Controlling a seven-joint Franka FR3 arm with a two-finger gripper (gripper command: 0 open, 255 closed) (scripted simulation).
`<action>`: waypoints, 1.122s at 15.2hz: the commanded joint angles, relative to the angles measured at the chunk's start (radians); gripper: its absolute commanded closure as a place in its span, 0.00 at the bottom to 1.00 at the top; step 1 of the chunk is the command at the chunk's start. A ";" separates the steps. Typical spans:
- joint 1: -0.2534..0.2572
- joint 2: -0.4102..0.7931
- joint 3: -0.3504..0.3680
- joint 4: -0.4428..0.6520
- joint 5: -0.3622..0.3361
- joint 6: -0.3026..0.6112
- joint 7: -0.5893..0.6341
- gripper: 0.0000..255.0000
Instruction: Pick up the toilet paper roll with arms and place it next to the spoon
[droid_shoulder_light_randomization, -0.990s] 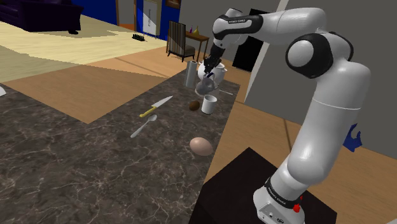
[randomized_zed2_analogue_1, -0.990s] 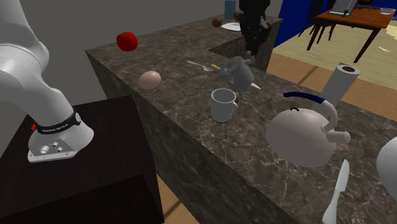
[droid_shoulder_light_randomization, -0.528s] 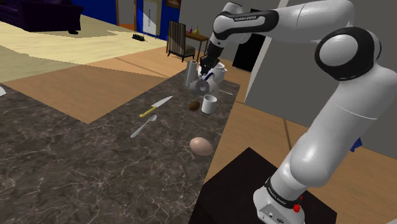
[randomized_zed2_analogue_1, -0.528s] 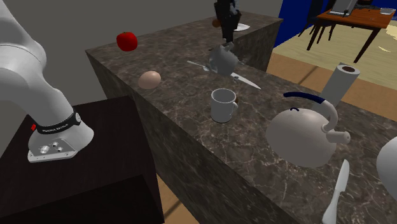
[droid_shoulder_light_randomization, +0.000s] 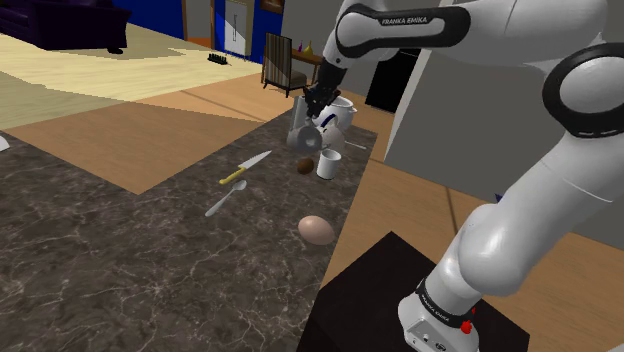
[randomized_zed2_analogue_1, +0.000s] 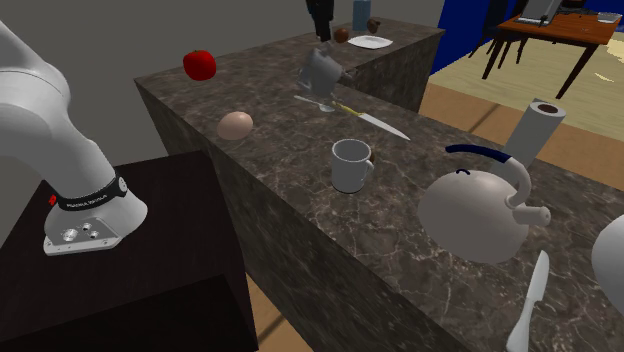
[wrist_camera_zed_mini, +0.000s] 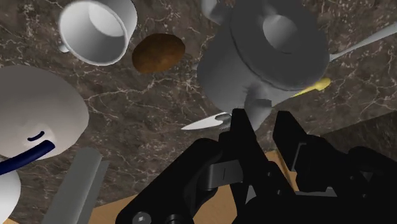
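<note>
My black gripper (droid_shoulder_light_randomization: 314, 108) is shut on the toilet paper roll with arms (droid_shoulder_light_randomization: 306, 137), a grey roll with a hollow core that hangs above the dark marble counter (droid_shoulder_light_randomization: 120, 250). In the wrist view the fingers (wrist_camera_zed_mini: 243, 130) clasp one grey arm of the roll (wrist_camera_zed_mini: 267, 54). The grey spoon (droid_shoulder_light_randomization: 225, 200) lies on the counter, to the shoulder view's lower left of the held roll, beside a yellow-handled knife (droid_shoulder_light_randomization: 245, 167). In the second exterior view the roll (randomized_zed2_analogue_1: 320, 75) hovers over the knife's (randomized_zed2_analogue_1: 372, 121) far end, under the gripper (randomized_zed2_analogue_1: 320, 32).
A white mug (droid_shoulder_light_randomization: 328, 163), a brown lump (droid_shoulder_light_randomization: 305, 165) and a white kettle (randomized_zed2_analogue_1: 475, 210) stand near the counter's edge. A tall upright paper roll (randomized_zed2_analogue_1: 535, 125) stands behind the kettle. A beige egg shape (droid_shoulder_light_randomization: 316, 230) and a red apple (randomized_zed2_analogue_1: 199, 65) lie nearer the stand.
The gripper has carried the roll away from the kettle and mug, toward the shoulder view's left, until it hangs over the knife.
</note>
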 joint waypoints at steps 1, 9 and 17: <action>0.017 -0.040 0.027 -0.033 -0.013 -0.005 0.051 1.00; 0.084 -0.139 0.147 -0.074 -0.036 -0.063 0.245 1.00; 0.149 -0.173 0.276 -0.041 -0.038 -0.134 0.436 1.00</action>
